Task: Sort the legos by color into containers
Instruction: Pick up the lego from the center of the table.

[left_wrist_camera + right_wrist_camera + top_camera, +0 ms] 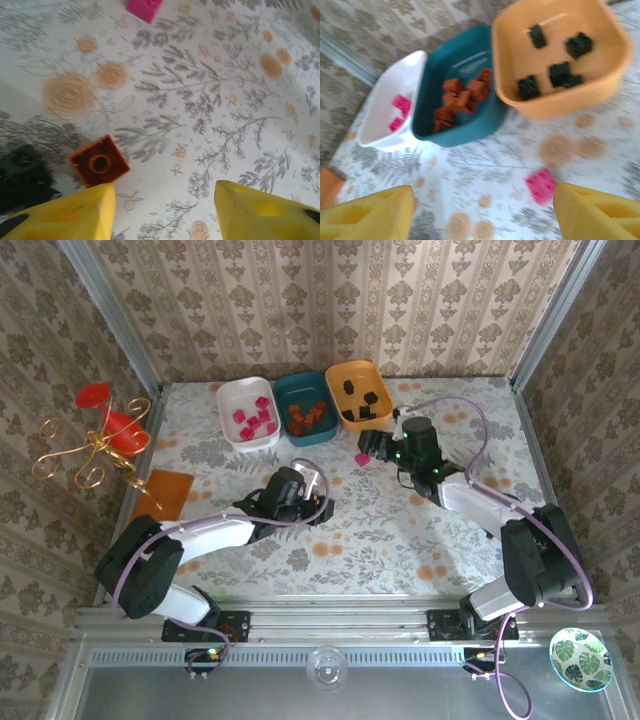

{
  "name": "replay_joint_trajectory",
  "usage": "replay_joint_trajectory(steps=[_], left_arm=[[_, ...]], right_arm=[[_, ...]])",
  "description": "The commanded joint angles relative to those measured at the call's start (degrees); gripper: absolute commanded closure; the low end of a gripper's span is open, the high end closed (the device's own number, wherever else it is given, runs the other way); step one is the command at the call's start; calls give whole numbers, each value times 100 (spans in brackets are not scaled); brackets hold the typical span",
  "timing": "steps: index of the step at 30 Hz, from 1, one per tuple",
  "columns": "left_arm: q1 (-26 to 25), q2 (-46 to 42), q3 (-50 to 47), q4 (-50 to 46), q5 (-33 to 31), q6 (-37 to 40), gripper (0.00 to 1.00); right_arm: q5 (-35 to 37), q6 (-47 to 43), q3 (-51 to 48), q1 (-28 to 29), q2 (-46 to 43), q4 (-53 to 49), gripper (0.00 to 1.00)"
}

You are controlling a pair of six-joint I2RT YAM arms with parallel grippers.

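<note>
Two grippers hung over the flowered table (400,540), each with its yellow fingers spread wide and nothing between them.

In its wrist view the left gripper (162,215) sat low over the cloth. An orange-red lego (99,163) lay flat just ahead of its left finger (75,212), outside the gap rather than in it. A black lego (22,175), dim and partly in shadow, sat just beside that block, further to the left of the same finger. Well ahead of the gripper, cut off by the top edge, lay part of a pink lego (144,7).

The right gripper (482,217) was held higher. That loose pink block lay on the table a little ahead of it, toward its right finger (597,212) and untouched by it.

Beyond the block stood three trays in a row, pressed side by side. The white tray (380,135) stood far ahead on the left and held pink legos (400,107). The teal tray (465,132) stood ahead in the middle with a heap of orange-red legos (462,97). The orange tray (555,107) stood ahead on the right with black legos (560,72) scattered across its floor.

Low at the far left of this gripper's view showed the corner of an orange-brown mat (327,185).
</note>
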Motion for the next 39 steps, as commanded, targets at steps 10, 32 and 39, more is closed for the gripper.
replay_joint_trajectory(steps=[10,32,39], left_arm=[[-264,739,-51,349,-430,-338,50],[4,1163,186,404,-1353,-123,47],[77,1474,537,88,-1524,225,43]], right_arm=[[265,-96,-598,-276,-424,36,24],[228,-32,-849,-353,-475,154,23],[195,3,-849,-353,-420,187,23]])
